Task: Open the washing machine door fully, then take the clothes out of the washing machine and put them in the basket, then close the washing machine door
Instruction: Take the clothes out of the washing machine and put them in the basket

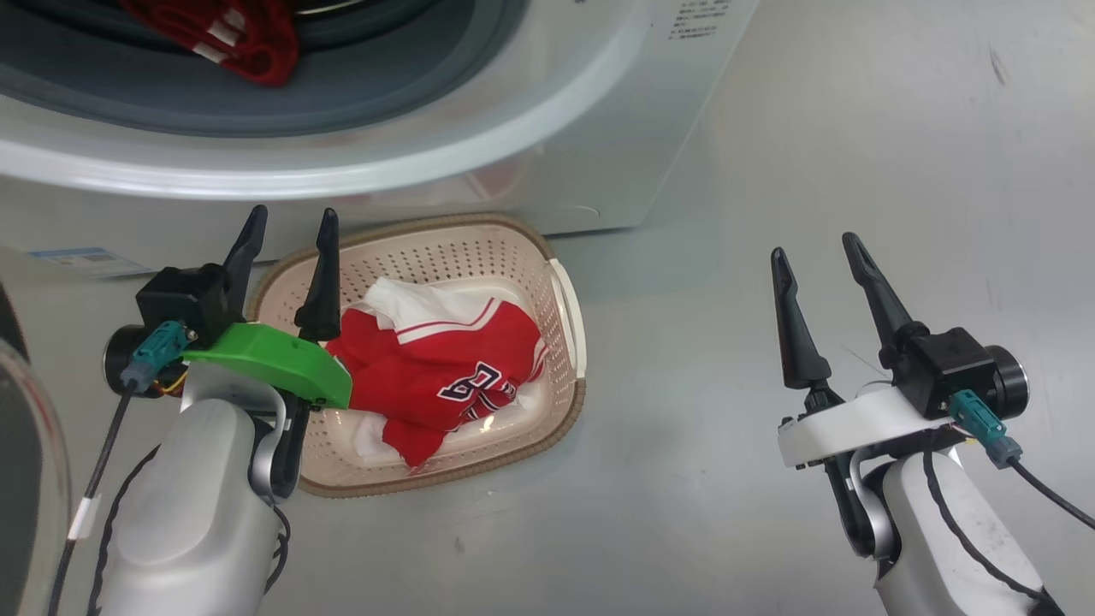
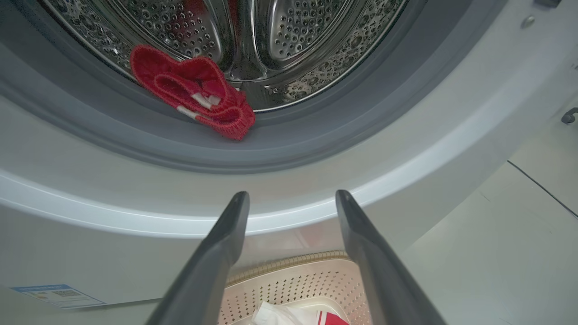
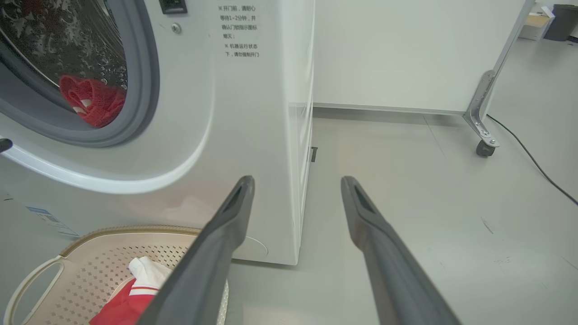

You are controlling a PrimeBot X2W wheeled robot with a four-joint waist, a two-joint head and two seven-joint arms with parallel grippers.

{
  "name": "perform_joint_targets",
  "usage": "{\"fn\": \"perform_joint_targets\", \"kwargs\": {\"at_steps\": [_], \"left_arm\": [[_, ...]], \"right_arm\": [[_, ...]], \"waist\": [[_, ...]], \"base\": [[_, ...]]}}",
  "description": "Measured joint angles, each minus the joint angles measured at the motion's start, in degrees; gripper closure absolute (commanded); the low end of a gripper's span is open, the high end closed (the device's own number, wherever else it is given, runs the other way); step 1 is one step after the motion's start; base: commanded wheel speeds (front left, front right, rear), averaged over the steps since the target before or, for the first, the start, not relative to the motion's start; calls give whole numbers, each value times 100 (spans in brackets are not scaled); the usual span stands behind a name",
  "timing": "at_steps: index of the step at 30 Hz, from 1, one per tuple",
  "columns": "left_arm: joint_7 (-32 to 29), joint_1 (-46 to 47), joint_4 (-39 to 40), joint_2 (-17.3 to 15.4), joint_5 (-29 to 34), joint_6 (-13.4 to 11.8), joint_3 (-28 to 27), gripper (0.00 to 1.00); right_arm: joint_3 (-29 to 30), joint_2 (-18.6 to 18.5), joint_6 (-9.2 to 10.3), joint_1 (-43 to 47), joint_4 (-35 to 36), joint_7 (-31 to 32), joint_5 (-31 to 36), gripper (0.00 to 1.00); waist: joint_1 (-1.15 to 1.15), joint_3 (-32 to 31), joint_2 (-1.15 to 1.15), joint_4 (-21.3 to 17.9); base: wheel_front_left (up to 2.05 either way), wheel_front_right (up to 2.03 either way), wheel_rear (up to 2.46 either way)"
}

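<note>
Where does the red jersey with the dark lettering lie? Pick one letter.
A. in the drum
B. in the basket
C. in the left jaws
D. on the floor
B: the red jersey lies crumpled inside the basket, while the jaws of the left gripper stand open and empty.

Beyond our left tool (image 2: pixel 291 193) we see the washing machine (image 2: pixel 406 149), its white shell glossy, its gasket (image 2: pixel 280 151) matt grey rubber, its drum (image 2: pixel 293 27) shiny perforated steel. Nearer the tool, the clothes (image 1: pixel 428 368), soft red cloth, lie in a cream perforated plastic basket (image 1: pixel 445 248).
</note>
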State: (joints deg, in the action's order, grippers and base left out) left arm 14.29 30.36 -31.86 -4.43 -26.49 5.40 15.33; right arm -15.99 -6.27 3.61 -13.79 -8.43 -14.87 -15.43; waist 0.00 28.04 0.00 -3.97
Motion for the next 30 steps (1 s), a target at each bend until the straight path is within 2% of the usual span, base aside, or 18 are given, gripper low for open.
{"fn": "perform_joint_targets", "kwargs": {"at_steps": [6,14,24,30], "left_arm": [[20,-311,546,-2,49,-132,-147,0],[25,-1241,1152,-56,255,-433,-229,0],[25,-2236,1671,-168,401,-721,-223,0],[25,-2702,2087,-198,493,-814,-183,0]], "right_arm": [[-3,-10,-48,257,-57,0,4,0],[16,49,-51,752,-27,1,4,0],[25,129,-34,1228,186,1,-3,0],[62,160,64,1598,299,1,-13,0]], "waist": [[0,-502,0,264],[0,-1266,0,506],[0,-1941,0,593],[0,-2262,0,546]], "base": [[0,0,0],[0,0,0],[0,0,0],[0,0,0]]}}
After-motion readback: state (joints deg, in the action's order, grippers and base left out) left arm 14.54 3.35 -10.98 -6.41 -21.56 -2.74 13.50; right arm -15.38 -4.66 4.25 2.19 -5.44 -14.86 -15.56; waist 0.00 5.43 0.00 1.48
